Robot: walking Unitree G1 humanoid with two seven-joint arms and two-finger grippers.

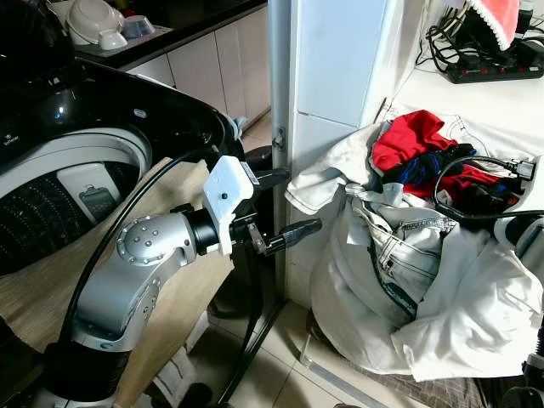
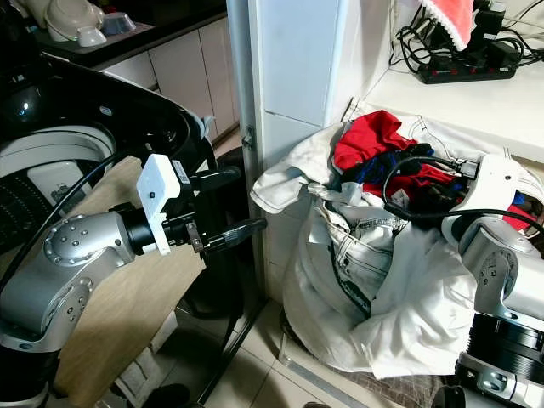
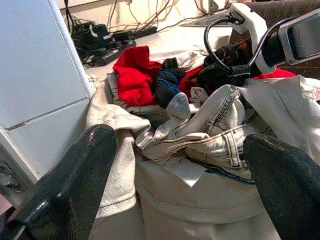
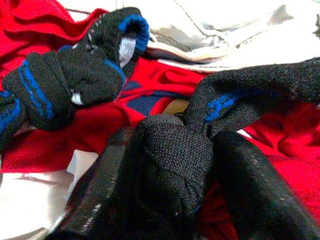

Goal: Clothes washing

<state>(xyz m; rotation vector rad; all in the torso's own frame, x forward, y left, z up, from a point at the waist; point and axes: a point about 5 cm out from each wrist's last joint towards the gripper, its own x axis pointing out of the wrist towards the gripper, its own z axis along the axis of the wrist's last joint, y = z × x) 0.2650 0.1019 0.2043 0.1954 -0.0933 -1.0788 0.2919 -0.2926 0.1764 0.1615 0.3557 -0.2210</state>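
Far left you've got the washer (image 1: 59,183), lid up, drum open, so it's ready to take a load. A wooden board (image 1: 161,297) leans against its front.

Left gripper (image 1: 285,204) hangs in the gap between washer and white pillar (image 1: 327,76), fingers spread wide, nothing in them, aimed at the pile. Looks like it's staged to help, not working yet.

Right of the pillar is the laundry pile (image 1: 425,280): pale jeans and a white garment draped over the outside, red shirt (image 1: 408,136) and dark socks on top. It sits raised off the floor in front of the counter, power strip (image 1: 493,68) above.

Right gripper (image 2: 425,191) is down in the top of the pile, fingers clamped on a black sock (image 4: 175,160). A second sock (image 4: 75,70) with blue trim lies just beside it on the red cloth.

My read: pick is made, transfer isn't. You'll need to lift clear of the jeans' folds and swing across to the drum; watch the sock dragging the shirt along
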